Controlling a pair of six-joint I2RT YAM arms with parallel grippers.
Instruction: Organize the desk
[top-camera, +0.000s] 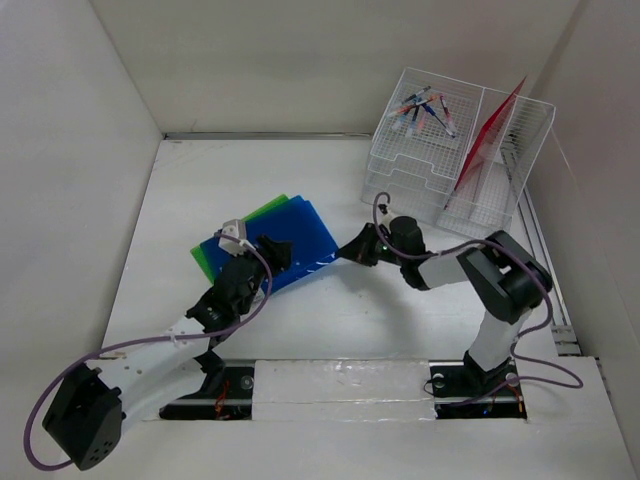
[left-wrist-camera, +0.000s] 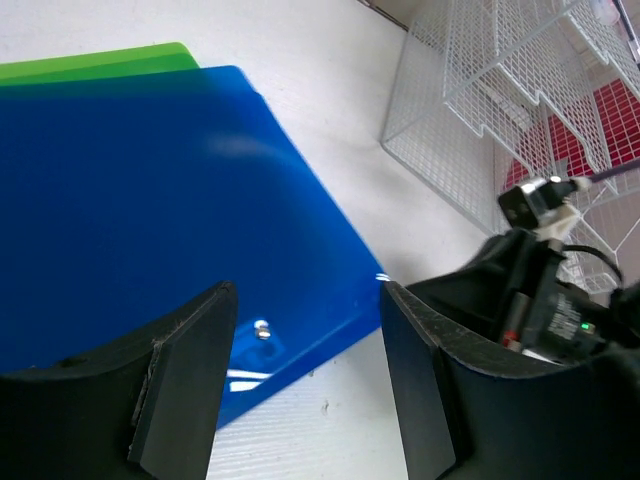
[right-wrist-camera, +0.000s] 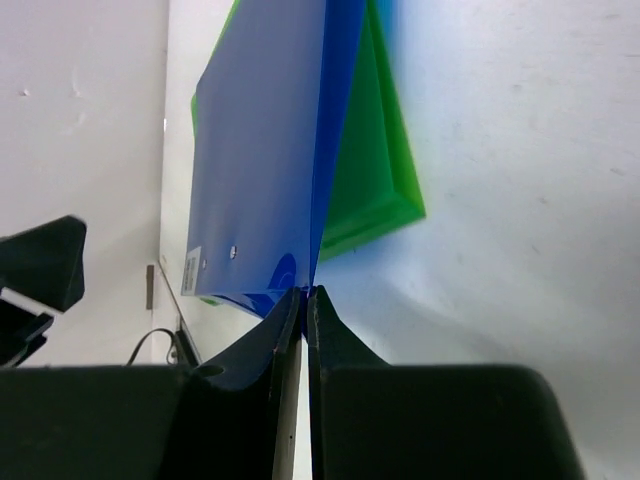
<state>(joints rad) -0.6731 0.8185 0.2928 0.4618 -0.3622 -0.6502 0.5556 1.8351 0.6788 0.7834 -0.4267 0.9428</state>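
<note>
The desk (top-camera: 330, 320) is a big flat white top with tall white walls at its sides and back, and a wire rack (top-camera: 405, 170) sits in its far right corner. In the middle lies a shiny blue folder (top-camera: 300, 240) on top of a green folder (top-camera: 264, 211), its long side slanting from the near left to the far right. The right gripper (right-wrist-camera: 303, 292) is squeezed tight on the blue folder's near right corner, and the left gripper (left-wrist-camera: 308, 295) hangs over it with jaws part open.

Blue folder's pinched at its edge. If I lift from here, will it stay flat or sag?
Probably sags: the blue folder looks thin, pinched only at one edge by the right end effector. Its glossy plastic may slip. Should slide easily off the green folder.
</note>
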